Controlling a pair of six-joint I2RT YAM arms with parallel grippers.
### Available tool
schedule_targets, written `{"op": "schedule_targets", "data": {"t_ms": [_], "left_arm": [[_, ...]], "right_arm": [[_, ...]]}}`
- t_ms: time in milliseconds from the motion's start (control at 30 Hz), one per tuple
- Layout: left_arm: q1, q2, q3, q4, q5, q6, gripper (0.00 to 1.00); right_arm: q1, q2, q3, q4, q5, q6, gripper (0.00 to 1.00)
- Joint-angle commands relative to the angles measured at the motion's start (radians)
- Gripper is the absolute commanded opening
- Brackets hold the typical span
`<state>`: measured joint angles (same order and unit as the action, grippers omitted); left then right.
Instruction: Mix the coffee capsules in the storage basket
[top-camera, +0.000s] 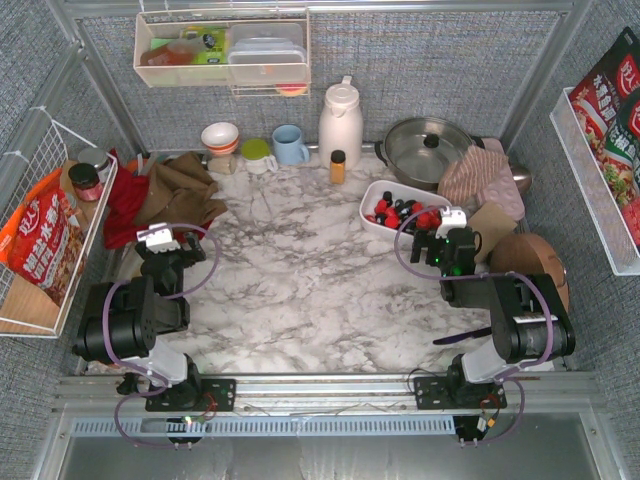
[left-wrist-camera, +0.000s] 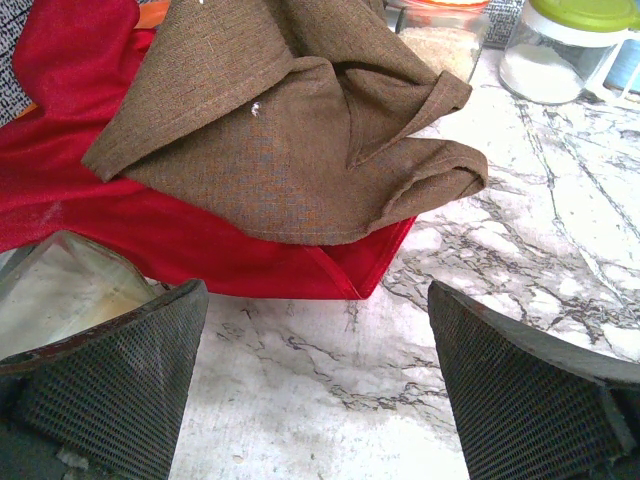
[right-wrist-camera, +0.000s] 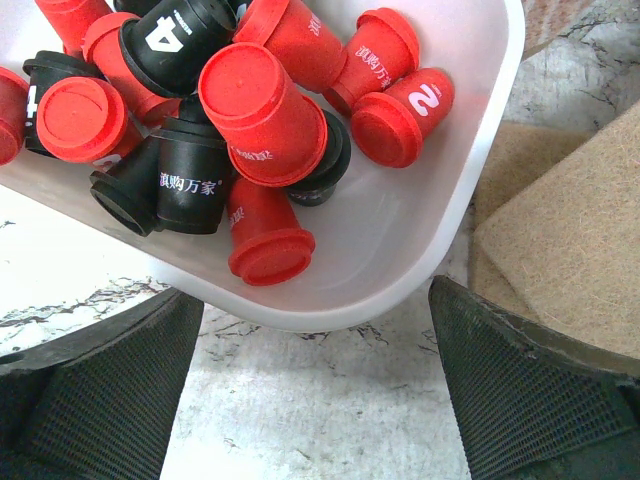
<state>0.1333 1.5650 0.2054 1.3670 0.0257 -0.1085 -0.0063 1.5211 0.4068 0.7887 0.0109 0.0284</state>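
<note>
Right gripper (right-wrist-camera: 315, 385) hangs spread wide and empty just short of the basket (right-wrist-camera: 420, 250), left gripper (left-wrist-camera: 320, 385) likewise agape over by the cloths (left-wrist-camera: 290, 140). Red and black capsules (right-wrist-camera: 250, 110) sit jumbled together inside, so they look mixed already; can't tell if stirring is done or coming.

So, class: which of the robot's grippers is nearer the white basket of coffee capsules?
Right. The right gripper sits open at the white basket by its near corner; the left gripper is far across the table, open beside the brown cloth.
</note>
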Motion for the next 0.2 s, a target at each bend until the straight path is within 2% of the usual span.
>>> {"op": "schedule_targets", "data": {"t_ms": [0,167], "left_arm": [[0.002,0.002,0.005,0.018,0.004,0.001,0.99],[0.002,0.001,0.005,0.018,0.003,0.001,0.99]], "right_arm": [[0.0,0.003,0.012,-0.003,0.001,0.005,0.99],[0.002,-0.001,0.009,0.0,0.004,0.005,0.99]]}}
